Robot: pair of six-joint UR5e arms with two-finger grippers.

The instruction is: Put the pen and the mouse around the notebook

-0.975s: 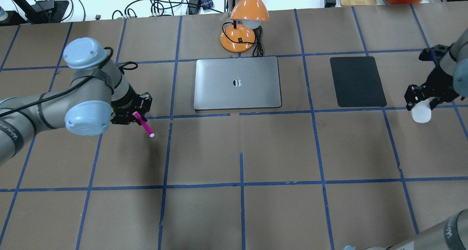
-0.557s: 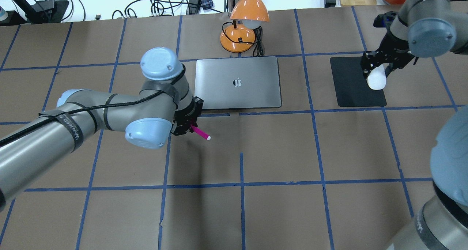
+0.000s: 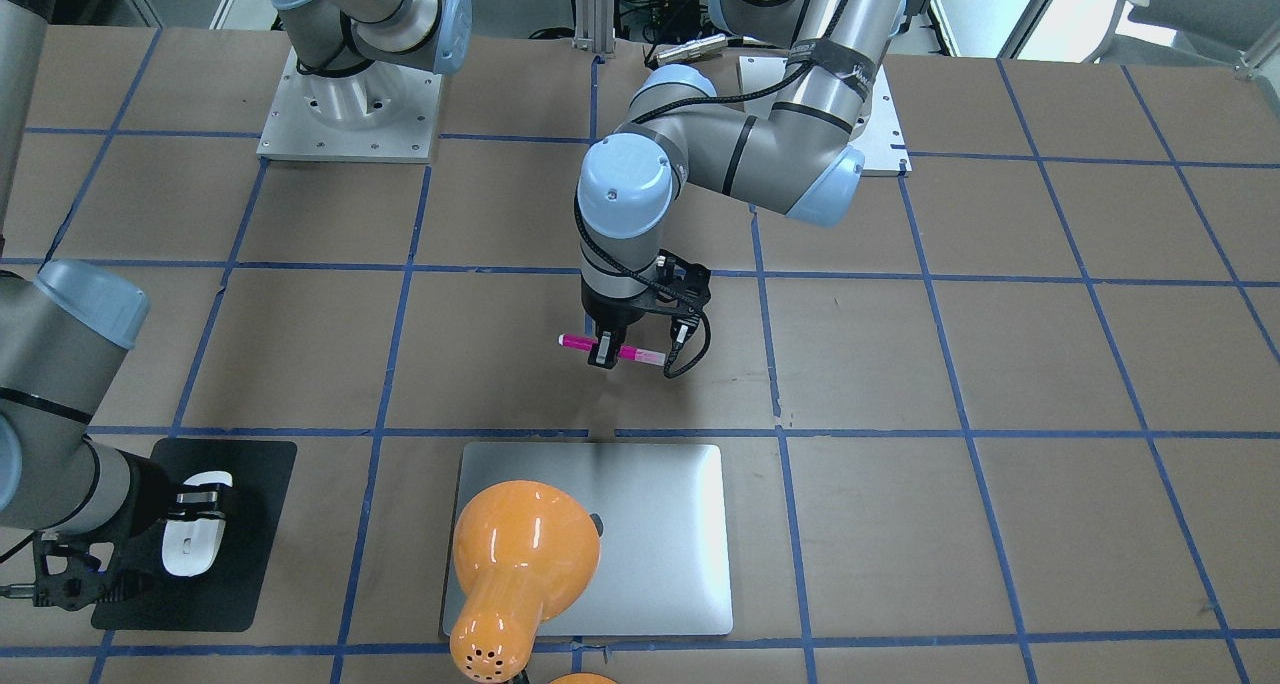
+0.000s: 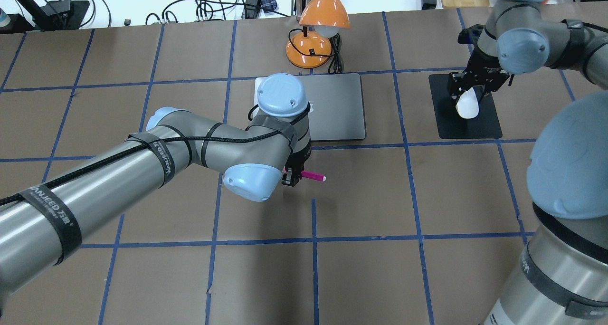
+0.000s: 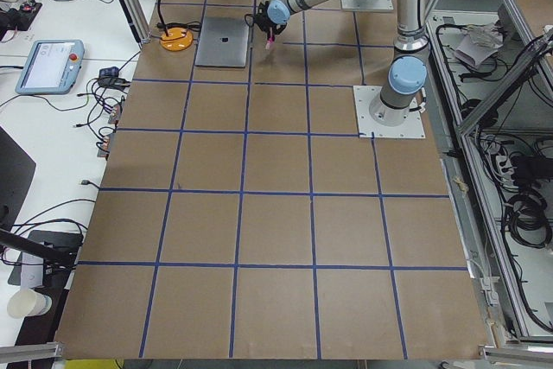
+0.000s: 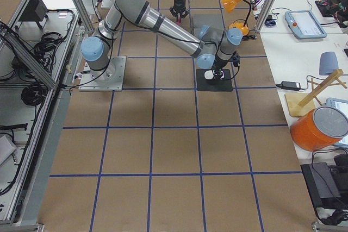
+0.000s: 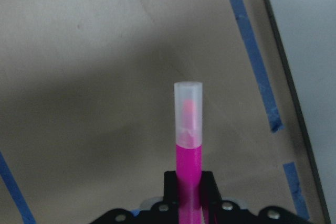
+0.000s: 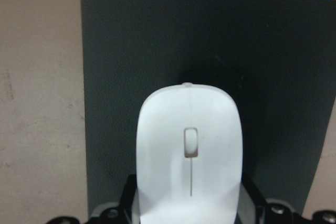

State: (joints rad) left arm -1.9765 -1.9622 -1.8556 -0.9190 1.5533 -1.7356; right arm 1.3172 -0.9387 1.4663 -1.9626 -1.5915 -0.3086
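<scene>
Neither item released yet, I judge: my left gripper (image 3: pixel 603 352) clamps the pen (image 3: pixel 636 355) over the table, just near of the notebook (image 4: pixel 339 107); my right gripper (image 4: pixel 468 93) pinches the mouse (image 4: pixel 468 107) over the mat (image 4: pixel 482 125), far right.

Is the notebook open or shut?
Shut: the notebook lies flat as one closed silver slab; no screen or keys show.

The pen (image 4: pixel 314 176) has moved near the notebook (image 4: pixel 338 106), the mouse (image 4: pixel 468 107) over the black mat (image 4: pixel 477 129).
</scene>
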